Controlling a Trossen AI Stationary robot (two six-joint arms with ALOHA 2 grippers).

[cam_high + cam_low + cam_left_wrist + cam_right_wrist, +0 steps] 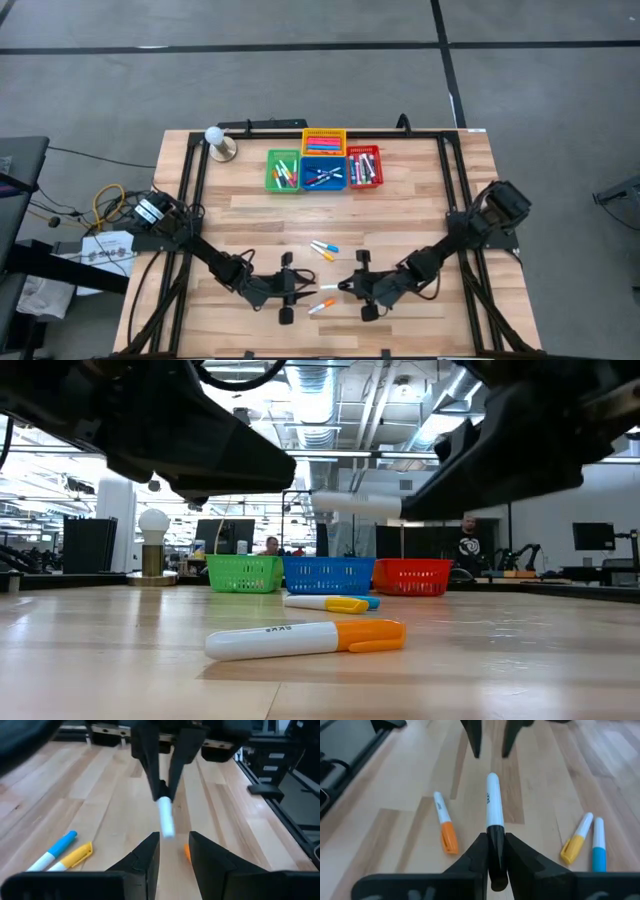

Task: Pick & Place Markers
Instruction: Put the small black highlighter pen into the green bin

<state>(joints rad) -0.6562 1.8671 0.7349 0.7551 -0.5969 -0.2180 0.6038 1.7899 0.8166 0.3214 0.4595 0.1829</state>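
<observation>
The left tool (pixel 297 290) hangs low over the desk (pixel 250 215) with its fingers parted and nothing between them, facing the right tool (pixel 345 287). The right tool is clenched on the black cap end of a white-barrelled marker (pixel 492 815), which points straight out toward the left tool, lifted clear of the wood.

To do this step well, I judge the right tool should keep its pinch firm and the barrel level, then hold it still while the left tool comes in and closes on its free white end.

Counted: three loose markers lie on the desk, an orange-capped marker (pixel 446 831) beside the held one, a yellow-capped marker (pixel 576 839) and a blue-capped marker (pixel 598 846) together on its other side. Four baskets: green basket (pixel 283 170), blue basket (pixel 324 173), orange basket (pixel 324 139), red basket (pixel 365 167).
</observation>
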